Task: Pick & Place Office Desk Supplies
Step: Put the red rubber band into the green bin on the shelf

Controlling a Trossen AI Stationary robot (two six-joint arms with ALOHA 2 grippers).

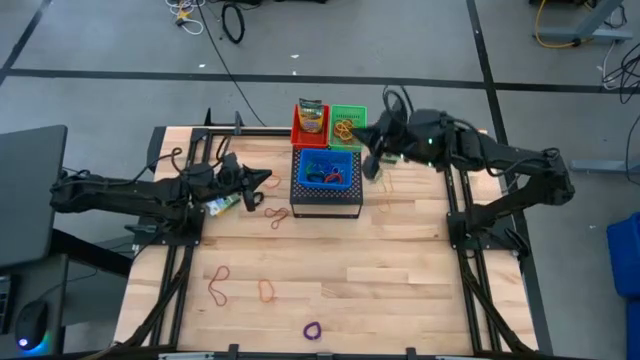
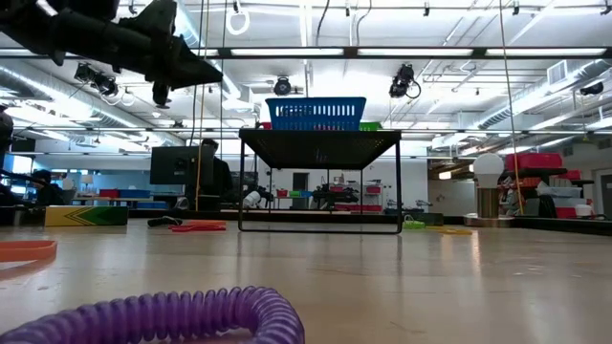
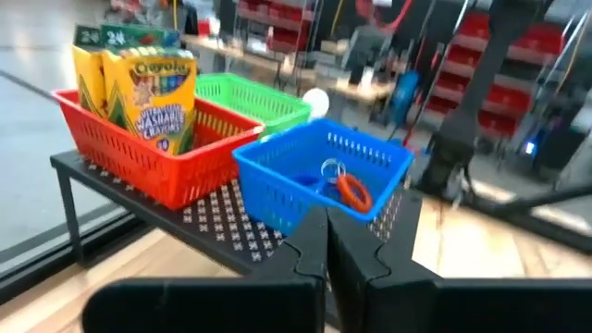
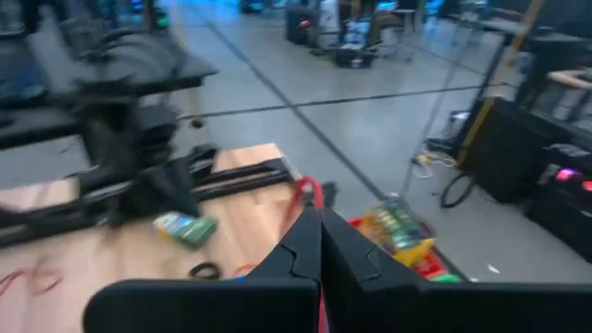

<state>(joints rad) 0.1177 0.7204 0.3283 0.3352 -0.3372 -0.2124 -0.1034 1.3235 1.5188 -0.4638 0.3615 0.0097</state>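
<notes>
My right gripper (image 1: 366, 152) hovers beside the green basket (image 1: 348, 125) and blue basket (image 1: 326, 170), shut on a red rubber band (image 4: 308, 192). Both baskets and a red basket (image 1: 310, 120) with a crayon box sit on a black perforated stand (image 1: 326, 203). The green basket holds rubber bands and the blue one holds coloured loops (image 3: 351, 190). My left gripper (image 1: 268, 180) is shut on nothing, left of the stand. A green-white box (image 1: 222, 205) lies under it. More rubber bands (image 1: 218, 283) and a purple loop (image 1: 313, 330) lie on the table. My right gripper pinches the red rubber band between its two fingers. A small loop of the band (image 4: 310, 190) sticks out past the fingertips. The band is lifted clear of the table. How far back it reaches between the fingers does not show.
A red rubber band (image 1: 277, 217) lies on the wood by the stand's left corner. Another orange one (image 1: 267, 291) lies toward the near edge. Black rails (image 1: 170, 290) run along both sides of the table. Bare wood lies in front of the stand.
</notes>
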